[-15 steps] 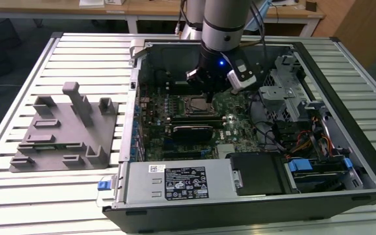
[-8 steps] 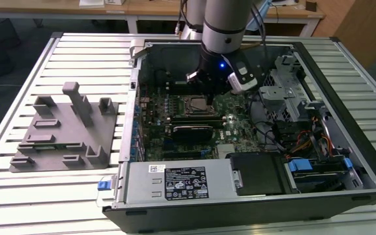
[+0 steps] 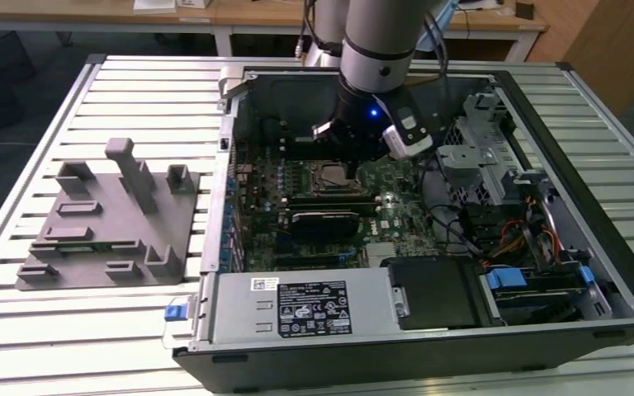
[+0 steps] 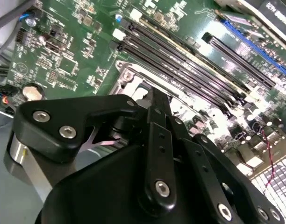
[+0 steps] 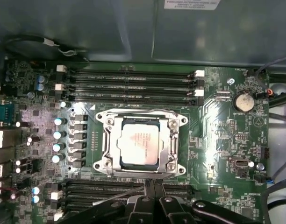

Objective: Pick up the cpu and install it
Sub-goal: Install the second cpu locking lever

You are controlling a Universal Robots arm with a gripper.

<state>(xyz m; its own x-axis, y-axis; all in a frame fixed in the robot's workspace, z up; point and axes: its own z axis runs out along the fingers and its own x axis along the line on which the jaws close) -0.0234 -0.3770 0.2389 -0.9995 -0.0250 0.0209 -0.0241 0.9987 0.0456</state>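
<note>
No print can be read for certain. The cpu (image 5: 139, 141), seated in the socket just ahead of the gripper (image 5: 152, 187), bears faint engraved lines on its silver top, too blurred to make out. A white label (image 5: 192, 2) stands on the case wall far beyond the gripper, its print cut off. In the exterior view a white sticker (image 3: 262, 285) and a black label (image 3: 314, 309) with small white symbols sit on the power supply cover (image 3: 295, 326), well away from the gripper (image 3: 345, 136); their print is too small to read
</note>
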